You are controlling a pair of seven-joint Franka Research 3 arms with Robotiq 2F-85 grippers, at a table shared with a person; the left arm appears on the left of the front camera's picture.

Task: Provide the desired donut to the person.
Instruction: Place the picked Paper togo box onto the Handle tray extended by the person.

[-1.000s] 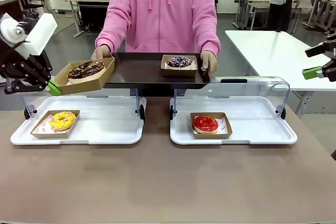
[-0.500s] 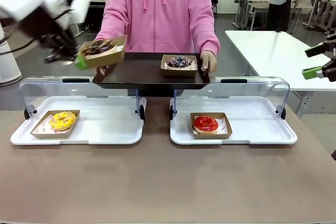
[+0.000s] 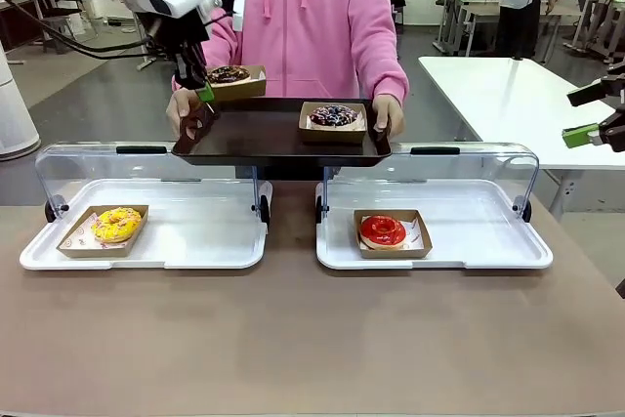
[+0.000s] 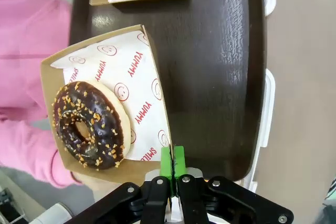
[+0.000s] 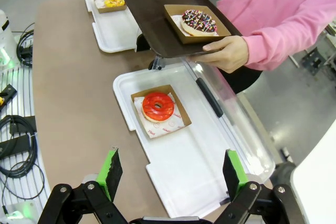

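Two green pads of the left gripper (image 4: 172, 162) are pressed together on the near edge of a brown cardboard tray (image 4: 152, 66), so that the tray is pinched by its rim and its load is left untouched. On the printed paper liner inside it lies the chocolate donut (image 4: 89, 124), topped with pale crumbs. In the front view this tray (image 3: 237, 83) is held level above the left end of the dark serving tray (image 3: 264, 134), presumably so that the donut cannot slide while it is brought over.

That serving tray is gripped at both ends by the person (image 3: 303, 7) in the pink hoodie, and it is held out over the far edge of the table, apparently to receive the delivery. A sprinkled donut (image 3: 334, 115) in its own box is already carried on its right half, which leaves the left half bare.

Nearer the robot, a yellow donut (image 3: 117, 225) and a red donut (image 3: 383, 230) rest in two white display trays with raised clear lids.

Off to the side, the right gripper (image 5: 170, 174) is held with its fingers spread wide and nothing between them, well clear of the handover.
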